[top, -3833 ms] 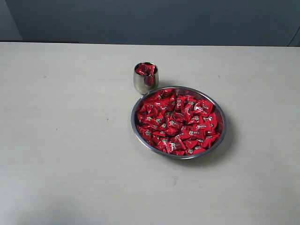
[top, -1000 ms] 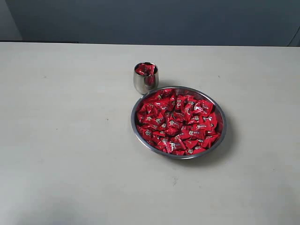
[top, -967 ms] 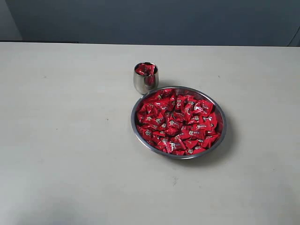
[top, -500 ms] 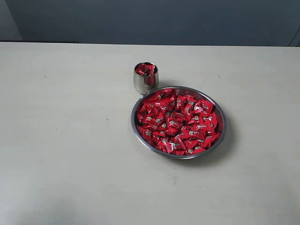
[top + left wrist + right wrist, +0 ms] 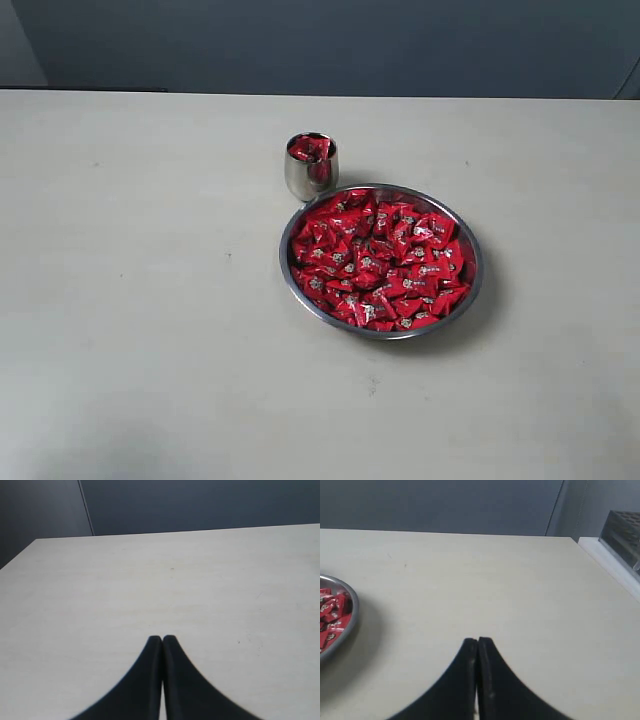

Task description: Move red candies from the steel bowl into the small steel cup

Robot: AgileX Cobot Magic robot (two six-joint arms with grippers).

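Note:
The steel bowl (image 5: pixel 473 288) sits right of the table's middle in the exterior view, heaped with red candies (image 5: pixel 378 262). Just behind its left rim stands the small steel cup (image 5: pixel 300 180), with a few red candies (image 5: pixel 310 149) showing in its mouth. Neither arm appears in the exterior view. My left gripper (image 5: pixel 162 639) is shut and empty over bare table, with no task object in its view. My right gripper (image 5: pixel 478 641) is shut and empty too; the steel bowl's rim (image 5: pixel 353 615) and some red candies (image 5: pixel 330 611) show at the edge of its view, well apart from the fingertips.
The pale table (image 5: pixel 150 300) meets a dark wall at the back. In the right wrist view a dark box (image 5: pixel 625 527) stands beyond the table's edge.

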